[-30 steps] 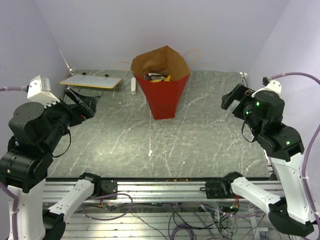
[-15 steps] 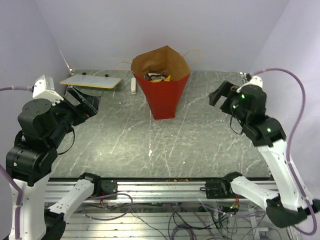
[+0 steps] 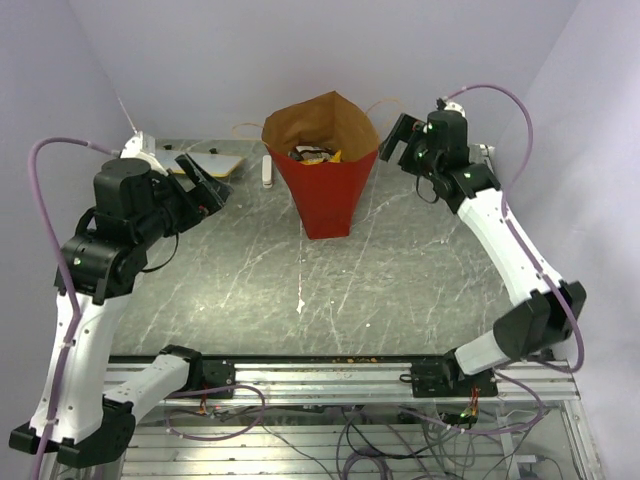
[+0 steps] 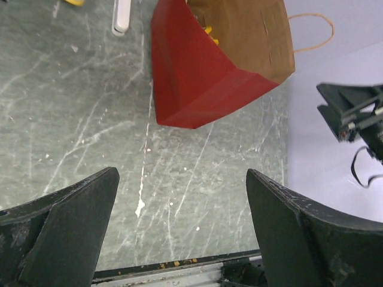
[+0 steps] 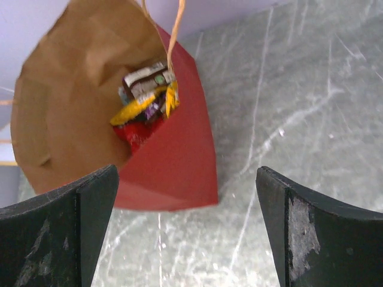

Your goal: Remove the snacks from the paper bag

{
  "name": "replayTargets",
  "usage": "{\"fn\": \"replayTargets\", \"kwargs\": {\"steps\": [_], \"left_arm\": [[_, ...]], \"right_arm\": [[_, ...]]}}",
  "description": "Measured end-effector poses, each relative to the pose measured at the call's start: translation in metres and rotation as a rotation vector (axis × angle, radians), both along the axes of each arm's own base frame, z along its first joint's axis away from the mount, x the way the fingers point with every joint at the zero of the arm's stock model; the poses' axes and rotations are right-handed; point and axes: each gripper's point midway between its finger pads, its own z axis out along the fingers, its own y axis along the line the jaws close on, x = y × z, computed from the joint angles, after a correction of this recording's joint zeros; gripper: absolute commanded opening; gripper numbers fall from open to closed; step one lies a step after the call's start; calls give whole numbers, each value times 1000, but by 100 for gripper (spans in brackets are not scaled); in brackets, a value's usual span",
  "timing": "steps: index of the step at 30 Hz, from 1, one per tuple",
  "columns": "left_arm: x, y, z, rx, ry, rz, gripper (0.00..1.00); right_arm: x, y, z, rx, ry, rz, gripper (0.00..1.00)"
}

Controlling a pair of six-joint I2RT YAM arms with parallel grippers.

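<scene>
Nearest the arm bases, a metal rail [image 3: 320,372] runs along the counter's [image 3: 420,280] near edge, with loose cables [image 3: 300,430] hanging below it. Beyond it the dark, white-veined surface lies bare up to the bag.

The left fingers [image 3: 207,178] hang above the counter's left side, spread wide and gripping nothing, pointed toward the bag and well apart from it.

The paper bag [image 3: 325,190] stands upright at the middle of the far half, red outside and brown inside, mouth open. The snacks [image 5: 143,98] sit deep inside it: a yellow packet, a dark brown wrapper with a pale label, and something red beneath. In the right wrist view a tan string handle [image 5: 173,36] crosses in front of them.

The right fingers [image 3: 397,140] hover near the bag's right rim, also spread wide and empty, not touching the paper.

Farther left, a short white stick [image 3: 267,170] lies just beside the bag, and a flat pale board [image 3: 222,162] is partly hidden behind the left arm. The wall [image 3: 320,50] rises behind.
</scene>
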Motion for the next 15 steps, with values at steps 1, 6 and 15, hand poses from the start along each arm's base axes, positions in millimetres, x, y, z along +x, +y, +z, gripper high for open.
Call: {"fn": "replayTargets", "kwargs": {"steps": [1,6,15], "left_arm": [[2,-3,-4,-7,12,-7,98],[13,-17,-14,-49,50,-45,98],[35,-34,-24,-84,90,-88,98]], "right_arm": [[11,1,-1,15,-6,3,96],[66,-1,-12,88,-17,0,89],[119,6,-25,178,-20,46,66]]}}
